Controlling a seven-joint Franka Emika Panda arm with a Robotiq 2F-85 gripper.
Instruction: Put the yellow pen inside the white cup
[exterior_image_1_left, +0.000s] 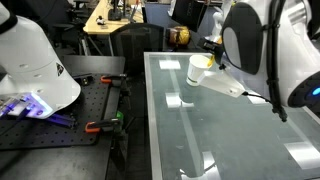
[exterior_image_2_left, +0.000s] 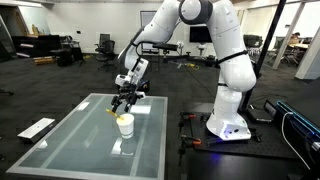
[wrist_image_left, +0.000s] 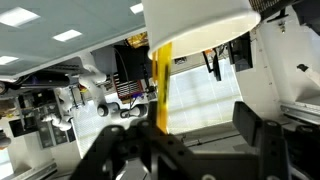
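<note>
- Yellow pen (wrist_image_left: 160, 85), a thin, straight, all-yellow stick. In the wrist view it runs as one line from my dark gripper body to the mouth of the cup. Its far end is at or inside the rim, can't tell which.
- Small plain white paper-style cup (exterior_image_1_left: 198, 74) stands upright on the glass-topped table (exterior_image_1_left: 210, 140). A bit of the pen's yellow shows at its mouth in an exterior view (exterior_image_1_left: 204, 61).
- In an exterior view the cup (exterior_image_2_left: 125, 125) sits on the part of the table nearer my base.
- My gripper (exterior_image_2_left: 127, 98) is beside the cup, tipped well away from straight down, near the rim in both exterior views.
- Jaws: my dark fingers (wrist_image_left: 258, 125) sit on either side of the pen in the wrist view, and one looks clear of it. The picture is blurred and the pen's near end is hidden by the gripper body, but the fingers stand apart and do not pinch the pen.
- My white arm (exterior_image_2_left: 215, 50) arches from its base beside the table over to the cup.
- The glass shows pale reflections around the cup.
</note>
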